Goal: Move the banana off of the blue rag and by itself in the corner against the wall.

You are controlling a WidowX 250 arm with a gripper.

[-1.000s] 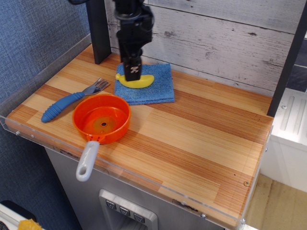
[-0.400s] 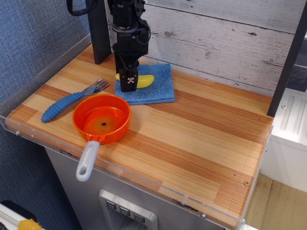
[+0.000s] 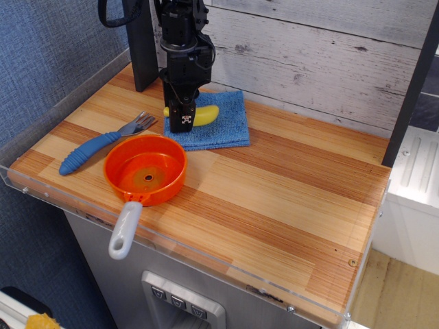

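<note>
The yellow banana (image 3: 205, 114) lies on the blue rag (image 3: 221, 127) at the back left of the striped wooden tabletop. My gripper (image 3: 182, 120) is down on the banana's left half. Its near finger covers the banana's middle, and the left tip shows just past it. The finger hides the gap, so I cannot tell whether the jaws are closed on the banana. The white plank wall (image 3: 309, 62) runs behind the rag. It meets a dark upright post (image 3: 140, 48) at the back-left corner (image 3: 156, 83), just behind my gripper.
An orange pan (image 3: 145, 170) with a grey handle sits in front of the rag. A blue-handled fork (image 3: 96, 147) lies left of it. A second dark post (image 3: 410, 89) stands at the back right. A clear plastic lip (image 3: 206, 257) edges the table's front and left.
My gripper came down from just above the banana until it straddled it, and shifted slightly left. The banana's right end has tilted up a little.
</note>
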